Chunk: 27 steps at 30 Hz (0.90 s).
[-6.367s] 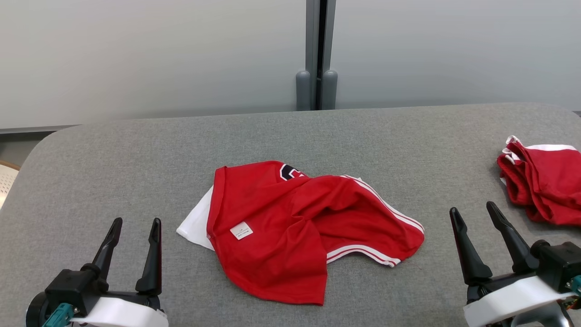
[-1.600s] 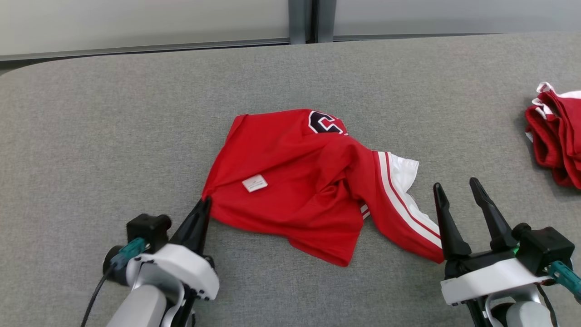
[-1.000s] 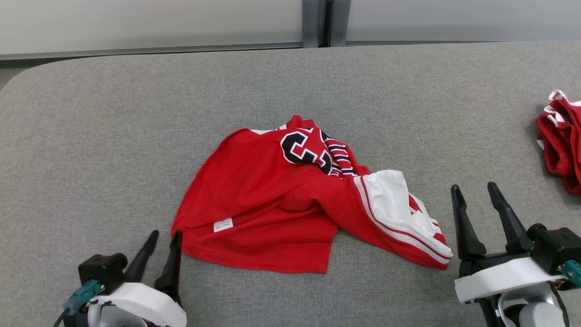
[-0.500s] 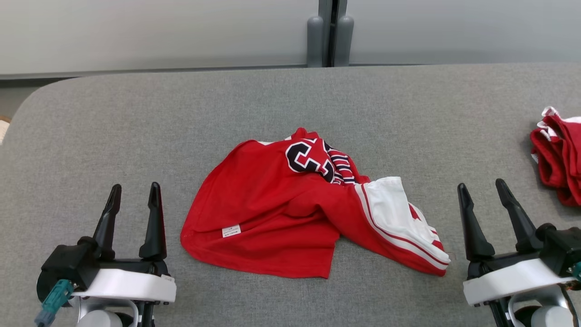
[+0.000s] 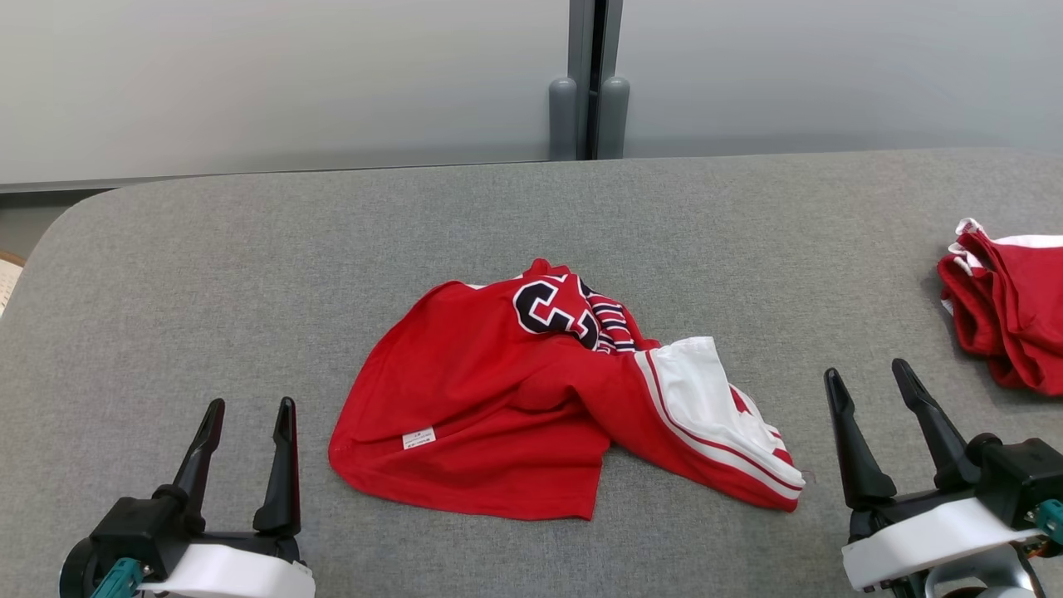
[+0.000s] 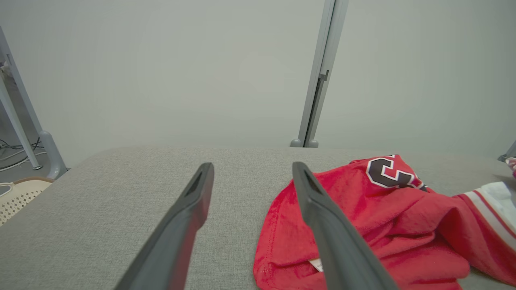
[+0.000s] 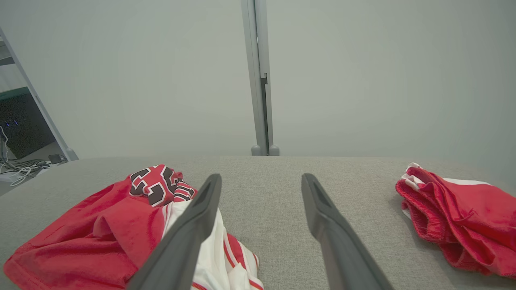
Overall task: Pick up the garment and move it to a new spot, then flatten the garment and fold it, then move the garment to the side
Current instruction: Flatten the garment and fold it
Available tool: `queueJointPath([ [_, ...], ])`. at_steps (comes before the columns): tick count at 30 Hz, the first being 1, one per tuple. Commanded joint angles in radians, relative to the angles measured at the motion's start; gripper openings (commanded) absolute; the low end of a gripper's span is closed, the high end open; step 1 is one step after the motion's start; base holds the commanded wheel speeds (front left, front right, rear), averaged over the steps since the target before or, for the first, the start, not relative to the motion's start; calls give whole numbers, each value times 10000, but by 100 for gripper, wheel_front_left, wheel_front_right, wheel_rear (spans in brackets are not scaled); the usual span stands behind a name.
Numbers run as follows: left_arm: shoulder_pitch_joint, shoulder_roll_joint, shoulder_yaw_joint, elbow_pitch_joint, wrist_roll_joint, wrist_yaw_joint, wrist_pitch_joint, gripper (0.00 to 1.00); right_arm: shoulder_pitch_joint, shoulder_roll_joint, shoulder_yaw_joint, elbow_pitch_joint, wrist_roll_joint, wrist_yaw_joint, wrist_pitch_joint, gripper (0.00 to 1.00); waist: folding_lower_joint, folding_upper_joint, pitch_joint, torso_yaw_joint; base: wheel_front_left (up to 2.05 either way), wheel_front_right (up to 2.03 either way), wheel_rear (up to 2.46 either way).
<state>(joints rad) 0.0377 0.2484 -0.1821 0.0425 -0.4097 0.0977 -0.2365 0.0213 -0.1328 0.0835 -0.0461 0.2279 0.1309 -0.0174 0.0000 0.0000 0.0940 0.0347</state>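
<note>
While the grey table [image 5: 208,274] is spreading wide under everything, the garment [image 5: 498,415] is lying crumpled near its middle, red side up, not yet flattened or folded. Its long axis is running across the table from the robot's left to its right. A fairly smooth red hem is facing the left side, and a bunched white striped panel [image 5: 706,390] is trailing off toward the right. A second red bundle [image 5: 1005,307] is sitting well apart at the table's right edge, and I am judging it to be no part of the coming move.

The garment is sitting between the two arms. The left gripper [image 5: 252,403] is hovering near the hem's near-left corner, so the cloth is lying to its right and slightly ahead. The right gripper [image 5: 865,370] is hovering just beside the striped end, so the cloth is lying to its left. Neither is clearly nearer, which is suggesting a two-armed pull outward along that long axis to spread the cloth.

Both pincers are standing with fingers spread wide, holding nothing and touching nothing. In the left wrist view one finger is merely overlapping the red cloth in the picture, and the head view is showing bare table between them.

Smaller marks are helping to orient the piece: a dark number print [image 5: 552,306] is showing at the far edge, and a small white label [image 5: 418,438] is lying near the left hem.
</note>
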Motion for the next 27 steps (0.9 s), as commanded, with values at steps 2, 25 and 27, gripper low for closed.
queueJointPath([
  [2, 53, 83, 22, -41, -13, 30, 23, 100, 23, -1, 0, -40, 40, -4, -15, 100, 0, 0, 10, -5, 0, 0, 0],
  [25, -1711, -269, -661, 2838, -950, -1000, 1282, 100, -688, -84, 294, 163, 63, -4, 6, 100, 0, 0, 909, 28, 0, 0, 0],
  [27, -1913, -362, -699, 3524, -1172, -1201, 1447, 100, -732, -76, 355, 233, 102, -4, -33, 100, 0, 0, 980, -54, 0, 0, 0],
])
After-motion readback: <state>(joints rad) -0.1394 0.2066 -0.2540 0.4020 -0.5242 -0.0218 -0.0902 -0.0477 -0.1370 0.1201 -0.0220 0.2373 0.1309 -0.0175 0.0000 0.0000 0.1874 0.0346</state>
